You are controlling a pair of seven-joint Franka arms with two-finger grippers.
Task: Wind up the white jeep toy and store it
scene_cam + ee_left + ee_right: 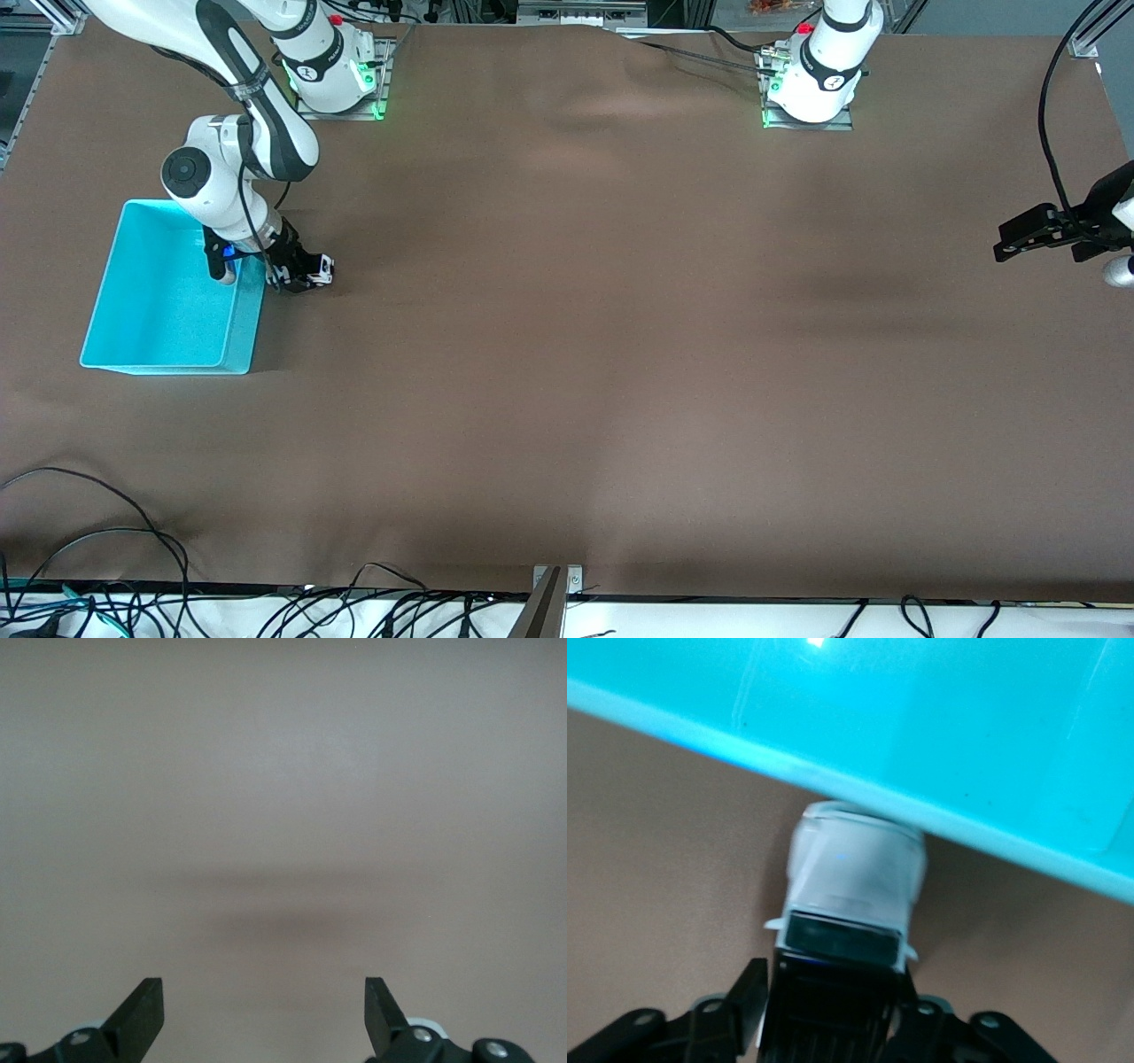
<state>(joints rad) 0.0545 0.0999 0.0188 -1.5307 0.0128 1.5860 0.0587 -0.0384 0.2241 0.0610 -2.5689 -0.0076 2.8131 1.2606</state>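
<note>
Cyan bin [133, 292] first, sitting toward the right arm's end of the table, rim just beside the right gripper [297, 276]. Fingers there clamped on the white jeep toy [852, 890], gripping the black roof end, nose poking out ahead of the fingertips and almost touching the bin wall [859, 788]. Jeep down at the brown table cover [620, 354], outside the bin, not in it. Biggest worry, probably: nose bumping that wall on a roll-back or a lift, twisting the toy loose from a grip that only covers the rear. Also a low lift catching the rim. Loads of bare brown cover away from the bin though, so plenty of room for a wind-up pull. Over at the edge, left gripper [1032, 232] waiting, fingers [142, 1014] spread wide, nothing between them.
</note>
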